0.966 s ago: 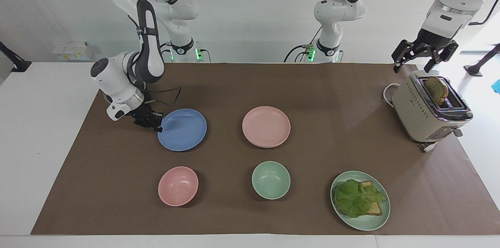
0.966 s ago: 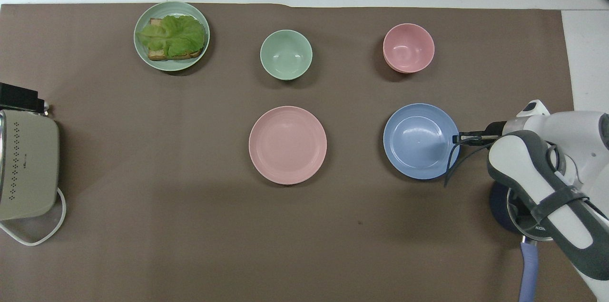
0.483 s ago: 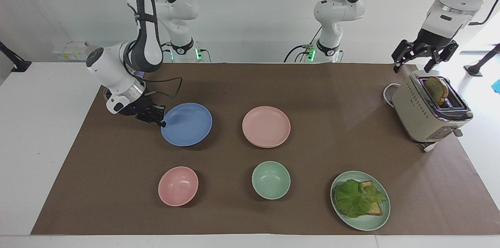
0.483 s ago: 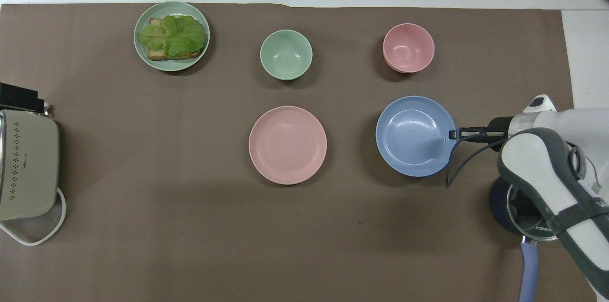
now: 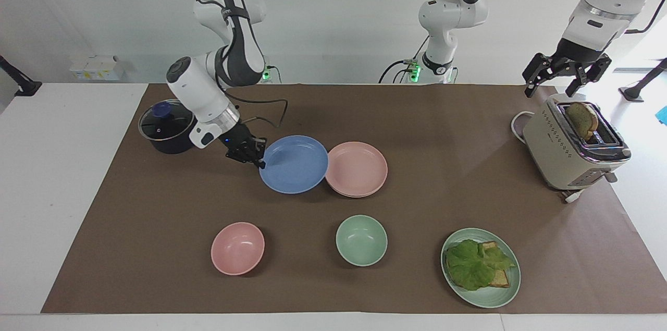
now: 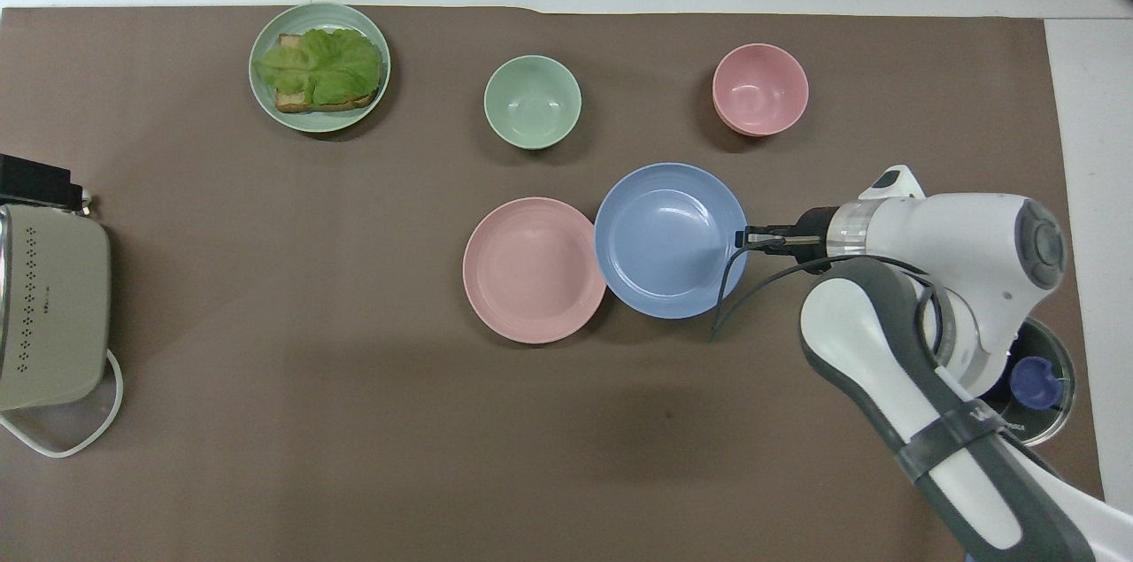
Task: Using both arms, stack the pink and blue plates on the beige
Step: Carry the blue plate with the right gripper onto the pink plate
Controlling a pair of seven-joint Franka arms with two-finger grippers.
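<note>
My right gripper is shut on the rim of the blue plate and holds it level just above the mat. The blue plate's edge overlaps the rim of the pink plate, which lies at the middle of the mat. Under the pink plate a thin pale rim shows in the facing view, the beige plate; from overhead it is hidden. My left gripper hangs open above the toaster and waits.
A dark lidded pot stands by the right arm. Farther from the robots are a pink bowl, a green bowl and a green plate with a lettuce sandwich. A beige toaster holds bread.
The right arm has lifted the blue plate off the mat and carried it sideways to the pink plate, uncovering the pot. The left arm has not moved.
</note>
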